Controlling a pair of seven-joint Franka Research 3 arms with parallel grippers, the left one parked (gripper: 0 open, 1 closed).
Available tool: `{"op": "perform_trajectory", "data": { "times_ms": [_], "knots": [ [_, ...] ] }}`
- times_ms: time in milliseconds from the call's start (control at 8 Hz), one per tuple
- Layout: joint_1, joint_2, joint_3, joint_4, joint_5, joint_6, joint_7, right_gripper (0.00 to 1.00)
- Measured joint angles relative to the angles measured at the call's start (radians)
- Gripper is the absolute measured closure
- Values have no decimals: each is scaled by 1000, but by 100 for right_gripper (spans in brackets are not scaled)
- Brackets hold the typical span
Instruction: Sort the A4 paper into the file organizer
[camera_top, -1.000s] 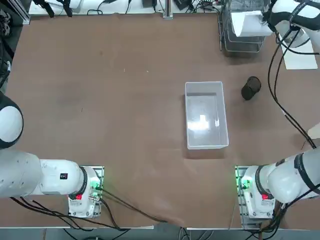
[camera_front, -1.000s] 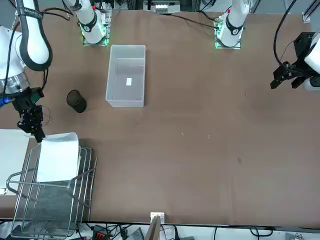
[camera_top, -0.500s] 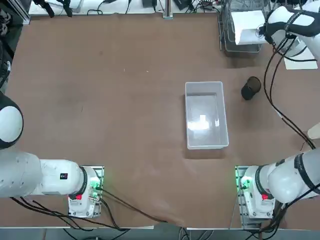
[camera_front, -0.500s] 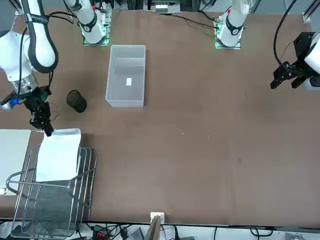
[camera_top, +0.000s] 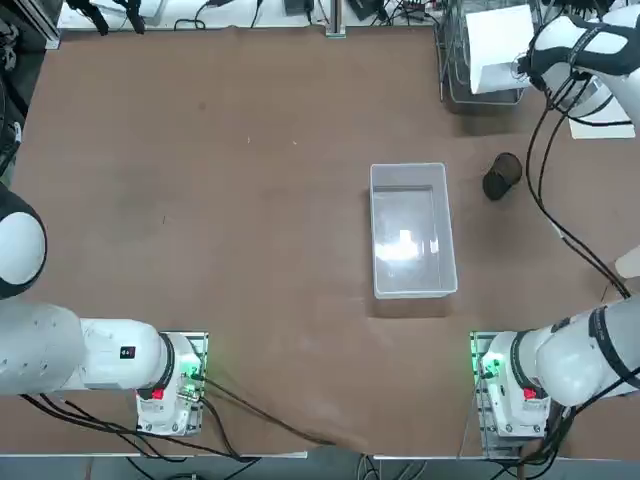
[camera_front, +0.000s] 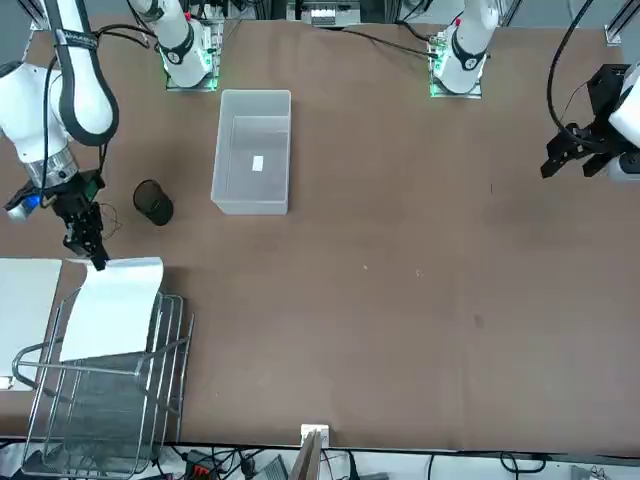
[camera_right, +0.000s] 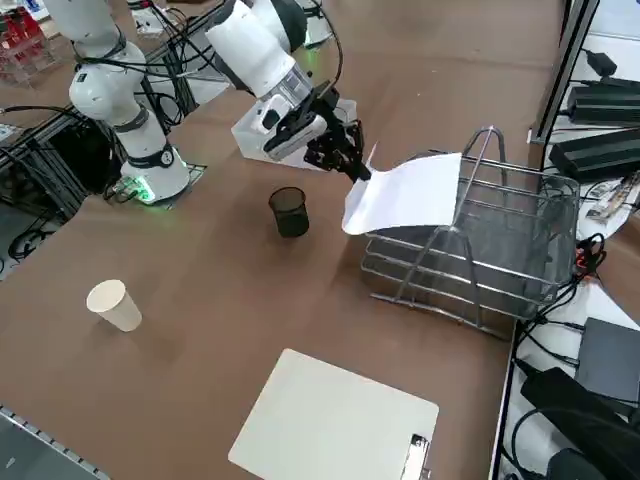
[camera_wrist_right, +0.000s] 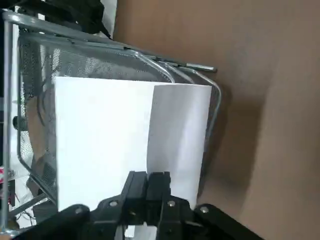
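On the brown worktop (camera_top: 220, 200), the right end effector (camera_front: 96, 262) pinches one edge of the A4 paper (camera_front: 112, 310), which slopes into the file organizer (camera_right: 500, 250) at the far corner. Cables crowd beyond the worktop's edge.

One A4 paper (camera_right: 405, 192), pinched at its edge between the jaws of the one right gripper (camera_right: 357, 166). One file organizer (camera_right: 490, 250) beyond the jaws, seemingly two or three tiers. One clear bin (camera_top: 410, 230), one black mesh cup (camera_right: 290, 212), one paper cup (camera_right: 113, 304), all behind the jaws; one clipboard beside the jaws.
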Motion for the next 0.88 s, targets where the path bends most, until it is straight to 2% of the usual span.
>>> {"op": "perform_trajectory", "data": {
  "times_ms": [500,875],
  "knots": [
    [-3,10,0,86,0,-5,-4,99],
    [-4,57,0,124,0,-1,-4,99]
  ]
}}
